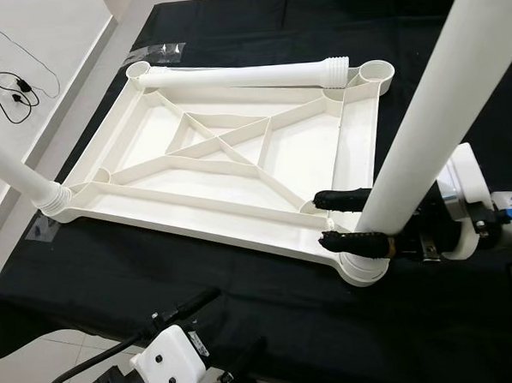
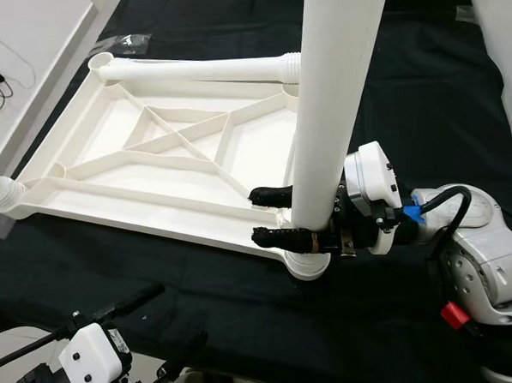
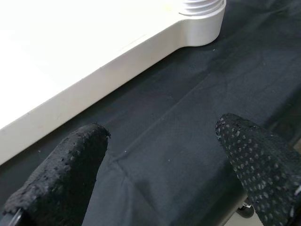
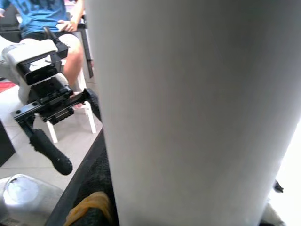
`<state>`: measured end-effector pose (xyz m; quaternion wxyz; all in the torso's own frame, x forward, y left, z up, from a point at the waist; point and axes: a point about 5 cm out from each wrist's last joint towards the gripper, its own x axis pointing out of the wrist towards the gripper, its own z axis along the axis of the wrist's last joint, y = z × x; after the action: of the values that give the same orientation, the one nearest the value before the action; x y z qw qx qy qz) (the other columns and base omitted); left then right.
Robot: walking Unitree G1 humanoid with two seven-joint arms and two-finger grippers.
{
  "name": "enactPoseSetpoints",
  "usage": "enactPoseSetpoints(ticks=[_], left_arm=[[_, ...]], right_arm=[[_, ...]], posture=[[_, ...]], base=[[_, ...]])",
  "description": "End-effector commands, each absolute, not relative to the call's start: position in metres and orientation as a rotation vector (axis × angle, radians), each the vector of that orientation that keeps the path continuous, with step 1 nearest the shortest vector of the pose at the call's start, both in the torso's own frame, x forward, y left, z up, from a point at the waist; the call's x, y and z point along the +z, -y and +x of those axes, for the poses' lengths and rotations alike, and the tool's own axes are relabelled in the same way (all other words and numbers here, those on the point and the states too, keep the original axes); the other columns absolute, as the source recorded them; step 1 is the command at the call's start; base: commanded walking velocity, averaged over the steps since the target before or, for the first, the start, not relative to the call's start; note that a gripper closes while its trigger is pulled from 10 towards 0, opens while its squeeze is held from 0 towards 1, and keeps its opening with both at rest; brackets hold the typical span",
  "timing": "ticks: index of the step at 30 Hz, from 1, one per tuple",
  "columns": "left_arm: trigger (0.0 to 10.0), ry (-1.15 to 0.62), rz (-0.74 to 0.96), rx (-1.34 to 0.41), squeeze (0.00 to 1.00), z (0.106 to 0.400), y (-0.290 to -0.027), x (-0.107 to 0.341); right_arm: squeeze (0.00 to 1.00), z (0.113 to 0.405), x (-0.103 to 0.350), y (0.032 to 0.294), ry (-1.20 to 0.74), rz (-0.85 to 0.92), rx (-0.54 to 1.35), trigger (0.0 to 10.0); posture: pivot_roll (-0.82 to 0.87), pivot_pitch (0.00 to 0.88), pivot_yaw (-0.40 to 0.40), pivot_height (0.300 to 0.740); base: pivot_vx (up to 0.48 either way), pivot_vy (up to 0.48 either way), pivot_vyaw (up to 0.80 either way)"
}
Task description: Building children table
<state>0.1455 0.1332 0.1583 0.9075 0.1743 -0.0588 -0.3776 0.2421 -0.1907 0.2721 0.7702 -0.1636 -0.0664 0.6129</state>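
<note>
A white table top (image 1: 197, 207) lies upside down on a black cloth, ribs facing up. One white leg (image 1: 432, 105) stands upright in the near right corner socket. My right gripper (image 1: 322, 219) is shut on that leg's base, one black finger on each side. A second leg (image 1: 241, 74) lies loose along the far edge. A third leg (image 1: 15, 174) sticks out from the near left corner. My left gripper (image 3: 160, 165) hovers open over the cloth just off the top's near edge, with nothing between its fingers.
The black cloth (image 1: 244, 286) covers the low work surface, taped down at the far left (image 1: 158, 51). A black cable (image 1: 10, 84) hangs against the pale wall to the left. A seated person (image 4: 47, 19) is close by. Open sockets show at the far corners (image 1: 376, 72).
</note>
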Motion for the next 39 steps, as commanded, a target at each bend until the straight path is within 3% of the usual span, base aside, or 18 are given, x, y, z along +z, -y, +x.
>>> enactPoseSetpoints(ticks=[1, 7, 17, 24, 39], left_arm=[[10.0, 0.087, 0.360, -0.790, 0.00, 0.143, -0.133, 0.152], [10.0, 0.089, 0.358, -0.792, 0.00, 0.144, -0.131, 0.152], [10.0, 0.093, 0.358, -0.790, 0.00, 0.146, -0.131, 0.150], [10.0, 0.094, 0.359, -0.788, 0.00, 0.148, -0.131, 0.149], [10.0, 0.093, 0.360, -0.790, 0.00, 0.153, -0.131, 0.146]], right_arm=[[0.00, 0.246, 0.260, 0.191, 0.093, -0.317, 1.272, 10.0], [0.00, 0.248, 0.259, 0.189, 0.091, -0.324, 1.203, 10.0], [0.00, 0.259, 0.250, 0.187, 0.077, -0.315, 0.888, 10.0], [0.00, 0.254, 0.245, 0.183, 0.078, -0.273, 0.813, 10.0], [0.00, 0.251, 0.211, 0.172, -0.038, -0.276, 0.333, 10.0]], posture=[[0.03, 0.328, 0.142, 0.740], [0.02, 0.327, 0.141, 0.740], [0.01, 0.318, 0.139, 0.740], [0.00, 0.312, 0.142, 0.740], [-0.01, 0.296, 0.136, 0.740]], base=[[0.000, 0.000, 0.00], [0.000, 0.000, 0.00], [0.000, 0.000, 0.00], [0.000, 0.000, 0.00], [0.000, 0.000, 0.00]])
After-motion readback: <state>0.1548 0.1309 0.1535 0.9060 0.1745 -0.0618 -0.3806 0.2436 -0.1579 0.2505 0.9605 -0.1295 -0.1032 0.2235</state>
